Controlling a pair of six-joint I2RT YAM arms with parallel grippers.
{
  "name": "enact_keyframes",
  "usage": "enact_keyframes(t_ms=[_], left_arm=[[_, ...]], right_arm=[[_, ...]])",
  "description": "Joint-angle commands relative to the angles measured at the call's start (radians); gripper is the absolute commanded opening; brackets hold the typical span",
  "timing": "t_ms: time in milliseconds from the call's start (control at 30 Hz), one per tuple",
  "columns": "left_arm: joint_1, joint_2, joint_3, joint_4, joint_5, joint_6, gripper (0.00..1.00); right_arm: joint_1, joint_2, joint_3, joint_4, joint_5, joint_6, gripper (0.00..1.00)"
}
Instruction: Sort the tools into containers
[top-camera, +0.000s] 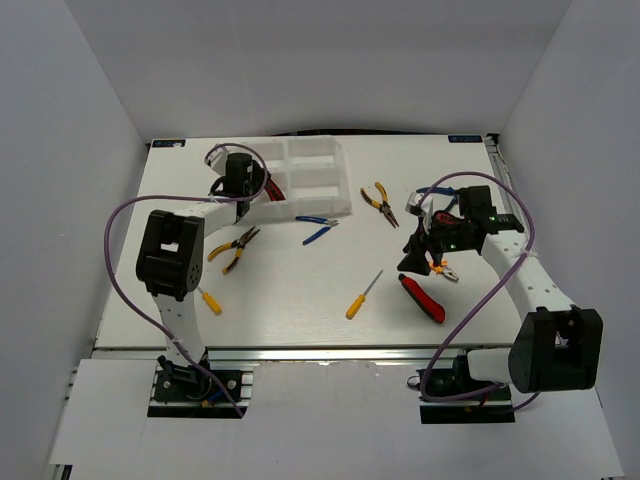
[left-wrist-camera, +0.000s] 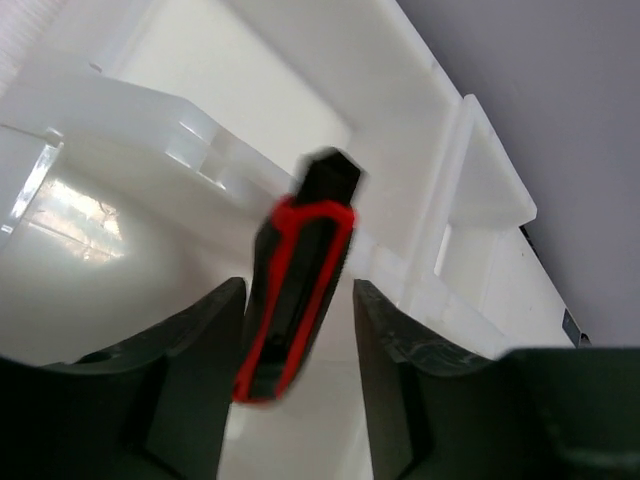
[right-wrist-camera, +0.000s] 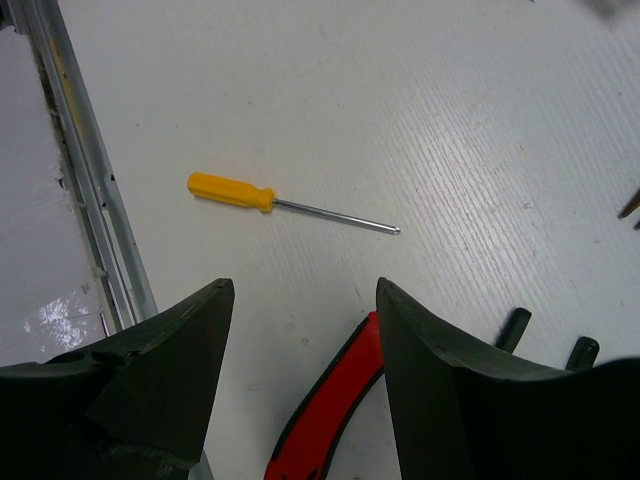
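Observation:
The white organiser tray (top-camera: 322, 152) stands at the back of the table. My left gripper (top-camera: 245, 190) hangs over its left compartments. In the left wrist view the left gripper (left-wrist-camera: 298, 288) is open, and a blurred red-and-black cutter (left-wrist-camera: 295, 300) stands between the jaws above the tray floor (left-wrist-camera: 90, 250), with a gap on its right side. My right gripper (top-camera: 420, 255) is open and well above the table. In the right wrist view the right gripper (right-wrist-camera: 303, 285) is above a second red-and-black cutter (right-wrist-camera: 330, 410), with a yellow-handled screwdriver (right-wrist-camera: 230, 190) beyond it.
On the table lie yellow-and-black pliers (top-camera: 380, 203), blue-handled pliers (top-camera: 318, 228), more yellow-and-black pliers (top-camera: 233, 248), the screwdriver (top-camera: 363, 295), another screwdriver (top-camera: 208, 300), small orange pliers (top-camera: 443, 268) and the red cutter (top-camera: 423, 298). A metal rail (right-wrist-camera: 90, 230) runs along the near edge.

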Motion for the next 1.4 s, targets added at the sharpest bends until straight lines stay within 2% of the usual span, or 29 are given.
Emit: enact_keyframes(t_ms=[0, 67, 167, 300, 433, 500, 600, 667, 733, 1033, 1133, 1367], left_arm=[[-0.006, -0.084, 0.01, -0.011, 0.026, 0.01, 0.59], [-0.006, -0.104, 0.007, -0.026, 0.024, 0.027, 0.66], [-0.006, -0.136, 0.013, -0.061, 0.044, 0.053, 0.7], [-0.006, -0.211, -0.032, -0.103, 0.055, 0.094, 0.72], [-0.006, -0.363, -0.087, -0.175, 0.024, 0.172, 0.71], [-0.004, -0.417, -0.125, -0.216, 0.023, 0.22, 0.71], [-0.006, -0.516, -0.185, -0.274, 0.049, 0.266, 0.7], [-0.006, -0.597, -0.222, -0.291, 0.066, 0.28, 0.7], [-0.004, -0.654, -0.291, -0.314, 0.067, 0.281, 0.7], [0.004, -0.963, -0.541, -0.353, 0.021, 0.206, 0.71], [0.004, -1.02, -0.595, -0.353, 0.0, 0.18, 0.72], [0.004, -1.017, -0.578, -0.411, -0.017, 0.185, 0.73]], right_arm=[[-0.016, 0.019, 0.057, 0.019, 0.023, 0.05, 0.66], [-0.036, 0.03, 0.069, 0.028, 0.024, 0.076, 0.69], [-0.09, 0.062, 0.104, 0.03, 0.026, 0.121, 0.71], [-0.172, 0.128, 0.161, 0.032, 0.116, 0.136, 0.72], [-0.208, 0.197, 0.216, -0.001, 0.225, 0.024, 0.79], [-0.222, 0.234, 0.239, -0.017, 0.271, -0.092, 0.85], [-0.243, 0.286, 0.251, -0.027, 0.305, -0.253, 0.89], [-0.255, 0.332, 0.27, -0.031, 0.322, -0.348, 0.89], [-0.271, 0.366, 0.291, -0.022, 0.357, -0.376, 0.89], [-0.303, 0.561, 0.477, -0.01, 0.451, -0.389, 0.89], [-0.303, 0.604, 0.494, 0.015, 0.46, -0.384, 0.89], [-0.303, 0.713, 0.564, -0.004, 0.445, -0.355, 0.89]])
